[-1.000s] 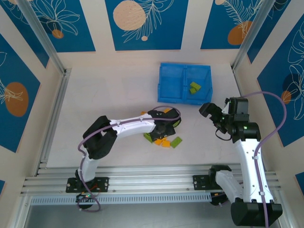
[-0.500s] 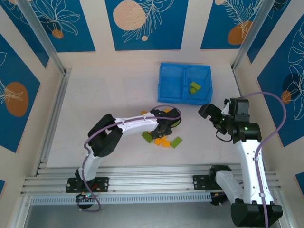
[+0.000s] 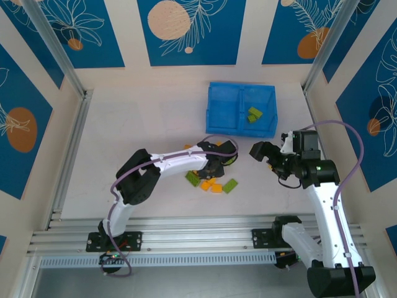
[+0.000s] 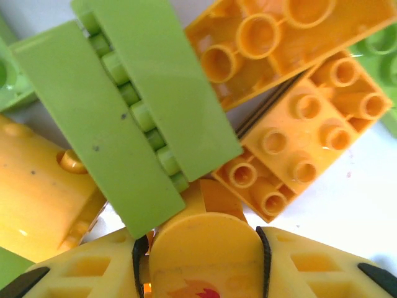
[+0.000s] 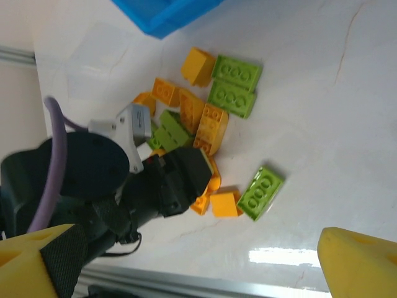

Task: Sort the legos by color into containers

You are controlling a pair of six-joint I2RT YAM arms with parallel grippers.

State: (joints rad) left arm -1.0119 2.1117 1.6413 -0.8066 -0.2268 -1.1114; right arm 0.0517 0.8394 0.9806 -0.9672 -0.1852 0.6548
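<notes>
Some green bricks [image 3: 254, 114] lay in the right compartment of the blue tray [image 3: 222, 121], well beyond the left gripper [image 3: 217, 165], which was low in the pile of legos [image 3: 212, 184] on the table [image 3: 142, 124]. Its jaws stood partly closed, apparently clamped on a rounded orange brick [image 4: 205, 248], with a long green brick [image 4: 124, 118] and studded orange ones just ahead of it. The right gripper [image 3: 261, 151] hovered wide open and empty, with the pile off to its left. The bricks looked light, rigid and slick, so two flat opposite sides would probably give the surest hold.
</notes>
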